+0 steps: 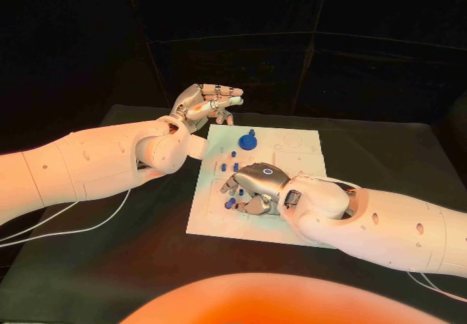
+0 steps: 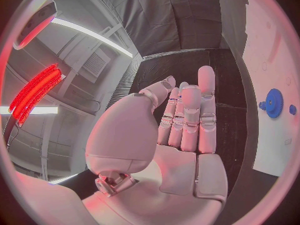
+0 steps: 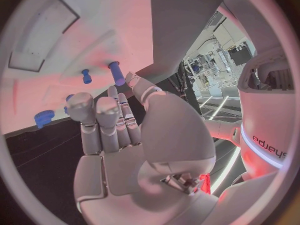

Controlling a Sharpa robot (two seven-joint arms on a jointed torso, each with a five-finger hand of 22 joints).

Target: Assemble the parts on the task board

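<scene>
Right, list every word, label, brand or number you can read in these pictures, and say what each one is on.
"sharpa": brand name on the robot's white body in the right wrist view, seen upside down beside a glowing curved strip.
White board: faint outlines on its surface, no readable lettering.
Blue gear and small blue pegs: no markings visible.
Left hand and right hand: no readable text.
Background equipment in the right wrist view: too small and blurred to read.

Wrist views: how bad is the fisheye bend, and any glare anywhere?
Left wrist view: the task board edge bows into a curve; a bright ceiling light strip glares beyond the left hand. Right wrist view: board bends too, pink wash. Head view: dark surround, no glare.
</scene>
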